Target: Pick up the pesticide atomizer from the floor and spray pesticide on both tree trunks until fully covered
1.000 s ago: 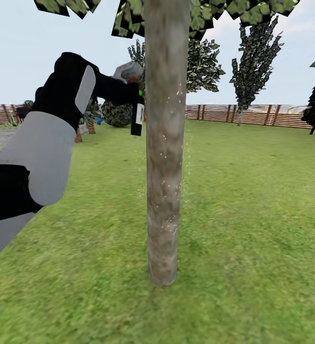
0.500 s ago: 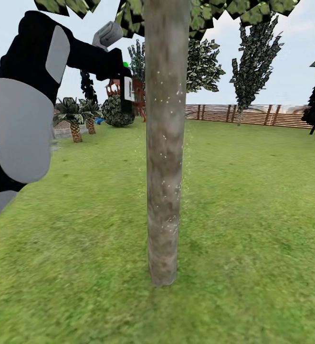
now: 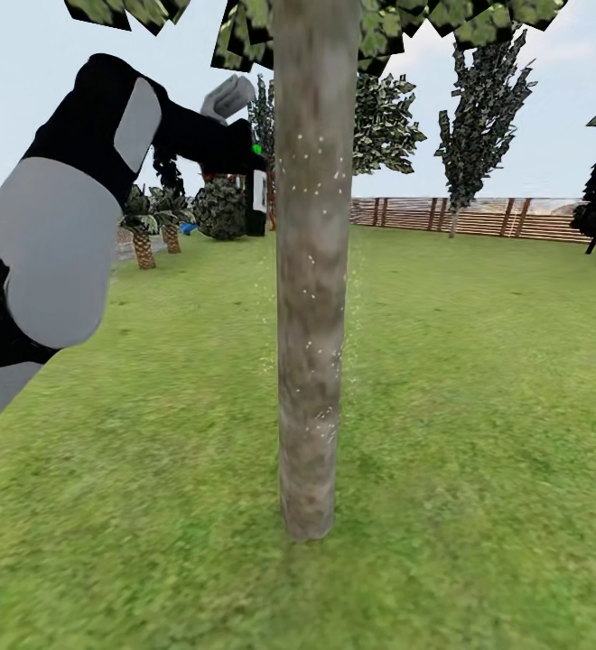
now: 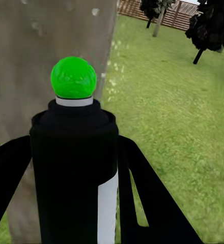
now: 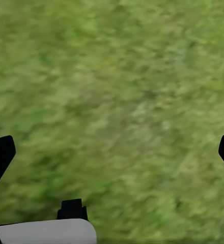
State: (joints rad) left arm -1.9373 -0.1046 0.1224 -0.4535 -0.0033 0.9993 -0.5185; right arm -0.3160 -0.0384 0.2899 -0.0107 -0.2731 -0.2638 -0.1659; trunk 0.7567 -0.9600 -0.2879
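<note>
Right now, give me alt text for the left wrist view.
The left gripper holds the black pesticide atomizer, its green spot facing a thick grey-brown tree trunk close ahead. Green lawn and a slatted wooden fence lie beyond.

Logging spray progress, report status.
Left gripper shut on pesticide atomizer, held by tree trunk. Right gripper open over grass. Trunk speckled with droplets. Nothing in the way.

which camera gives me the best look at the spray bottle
The left wrist view: the pesticide atomizer sits close up between the left tool's fingers, green spot facing the tree trunk. The head view shows it small.
</note>
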